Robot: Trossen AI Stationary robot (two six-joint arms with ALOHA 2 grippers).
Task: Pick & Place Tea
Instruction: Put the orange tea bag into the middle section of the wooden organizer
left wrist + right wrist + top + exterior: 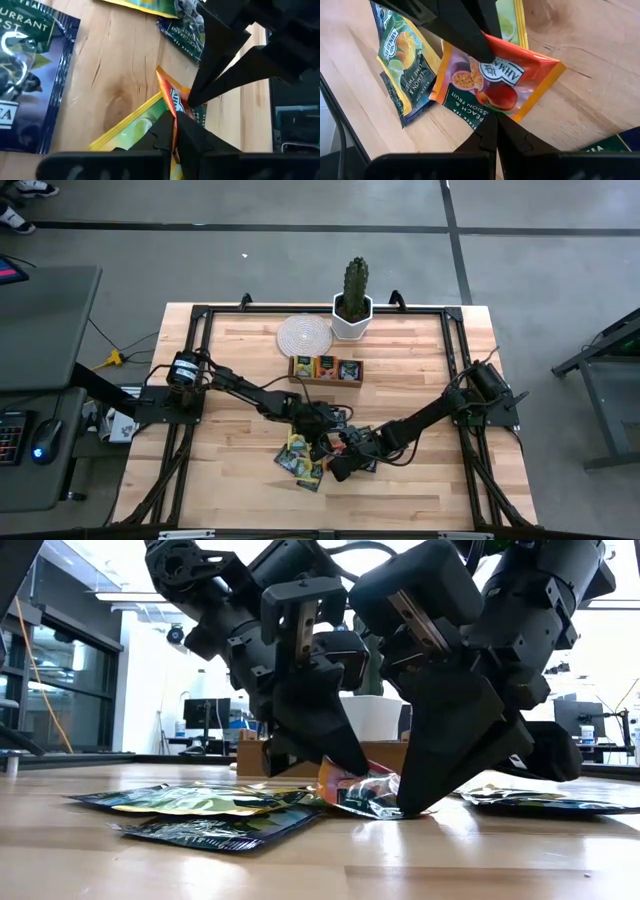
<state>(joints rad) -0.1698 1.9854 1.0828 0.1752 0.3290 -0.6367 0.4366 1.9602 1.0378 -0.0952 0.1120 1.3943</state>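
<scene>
At the lower middle of the worktop point(250, 360), both arms lean inward, the left gripper point(345, 765) and right gripper point(415, 805) each pinched closed on one orange-red tea packet point(495, 82), tilted up among scattered packets point(200, 802).

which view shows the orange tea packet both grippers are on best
The right wrist view: the orange packet shows its whole printed face, both grippers shut on it. The left wrist view shows it edge-on, the low view a crumpled corner, the high view hardly anything.
</scene>
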